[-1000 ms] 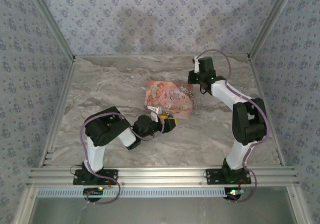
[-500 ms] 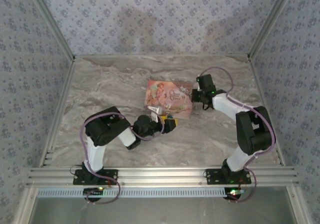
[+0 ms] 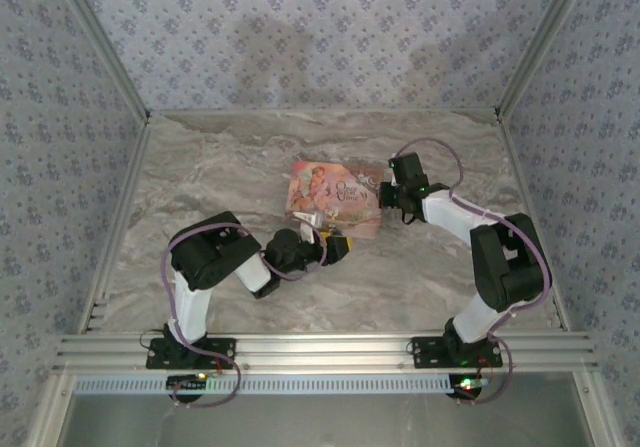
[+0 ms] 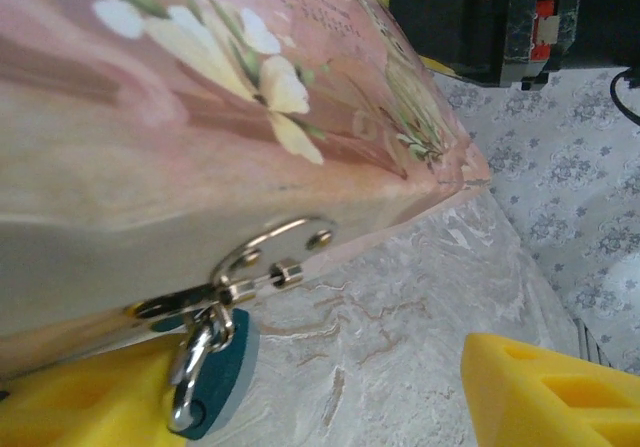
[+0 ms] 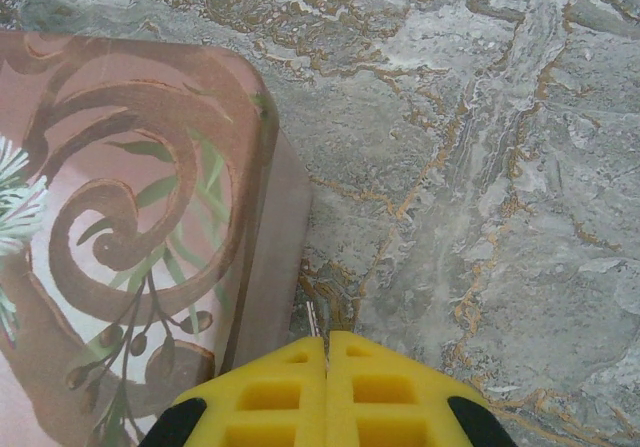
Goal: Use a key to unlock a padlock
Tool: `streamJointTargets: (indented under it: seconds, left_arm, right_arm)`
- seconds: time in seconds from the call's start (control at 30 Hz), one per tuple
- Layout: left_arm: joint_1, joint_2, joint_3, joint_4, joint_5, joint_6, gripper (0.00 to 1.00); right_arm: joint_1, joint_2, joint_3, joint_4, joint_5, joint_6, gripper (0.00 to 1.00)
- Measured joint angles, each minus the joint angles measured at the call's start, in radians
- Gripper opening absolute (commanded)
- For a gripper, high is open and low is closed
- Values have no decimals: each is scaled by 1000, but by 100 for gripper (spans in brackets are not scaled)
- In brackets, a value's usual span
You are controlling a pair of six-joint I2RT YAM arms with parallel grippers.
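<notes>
My left pincer [image 4: 315, 392] is spread wide at the storybook's [image 4: 200, 117] near edge, straddling the padlock [image 4: 212, 382] that hangs from its clasp. The padlock sits close against one finger, not pinched; I'd say I'm lined up to grab it. My right pincer [image 5: 327, 357] is pressed together, low over the surface [image 5: 500, 167] beside the book's right edge, holding the key for the padlock.

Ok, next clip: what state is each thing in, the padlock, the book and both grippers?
book: closed, flat on the table.
padlock: hanging by its shackle from the book's clasp; locked or not, cannot tell.
left gripper: open, straddling the padlock.
right gripper: shut on the key, tips beside the book's corner.
</notes>
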Motion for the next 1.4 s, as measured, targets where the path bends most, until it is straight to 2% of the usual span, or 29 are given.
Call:
streamJointTargets:
  seconds: [0.07,0.17,0.47,0.7,0.8,0.87,0.93,1.17,1.4]
  left_arm:
    - [6,0,-11,8,1,-2,62]
    - [13,-2,-28,19,7,-5,60]
    - [30,-6,-43,16,18,-22,39]
    - [45,-3,-43,16,34,-38,31]
    - [50,1,-43,22,38,-36,23]
    - [53,2,-43,23,40,-36,26]
    - [54,2,-43,23,42,-34,42]
    - [57,14,-29,30,57,-38,51]
    - [49,36,8,36,70,-56,57]
  right_arm:
    - [0,0,-2,4,0,0,0]
    - [0,0,-3,7,0,3,0]
    - [0,-1,-3,11,0,6,0]
    - [1,-12,-5,14,-1,7,0]
    - [2,-17,-5,16,0,7,0]
    - [3,-17,-5,18,0,6,0]
    - [3,-17,-5,18,-1,7,0]
    - [6,-17,-5,21,0,7,0]
    - [31,-17,-12,38,0,7,0]
